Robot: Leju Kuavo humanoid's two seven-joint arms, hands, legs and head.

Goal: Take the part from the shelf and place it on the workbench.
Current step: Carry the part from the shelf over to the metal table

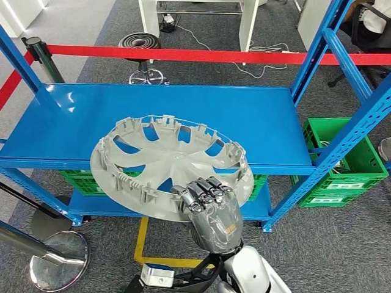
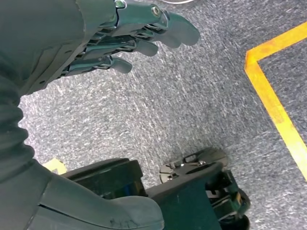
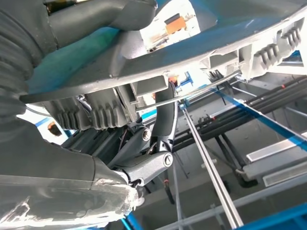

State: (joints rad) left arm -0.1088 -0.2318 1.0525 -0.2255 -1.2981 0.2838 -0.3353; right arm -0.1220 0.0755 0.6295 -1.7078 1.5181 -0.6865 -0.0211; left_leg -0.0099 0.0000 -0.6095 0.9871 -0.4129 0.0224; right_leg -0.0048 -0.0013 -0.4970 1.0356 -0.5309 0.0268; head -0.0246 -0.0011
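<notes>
The part is a grey wheel cover (image 1: 170, 165), lying inner side up and tilted, half over the front edge of the blue shelf (image 1: 258, 122). My right hand (image 1: 213, 210) grips its near rim from below, fingers hooked over the edge. In the right wrist view the fingers (image 3: 164, 120) curl around the cover's ribbed rim (image 3: 203, 52). My left hand (image 2: 123, 38) hangs over the grey carpet, fingers apart, holding nothing.
Blue uprights (image 1: 322, 49) flank the shelf. Green crates (image 1: 346, 162) stand on the floor at right and under the shelf. A red barrier tape (image 1: 184, 55) runs behind. Chrome post bases (image 1: 57, 259) sit at lower left, and yellow floor tape (image 1: 140, 241) is below.
</notes>
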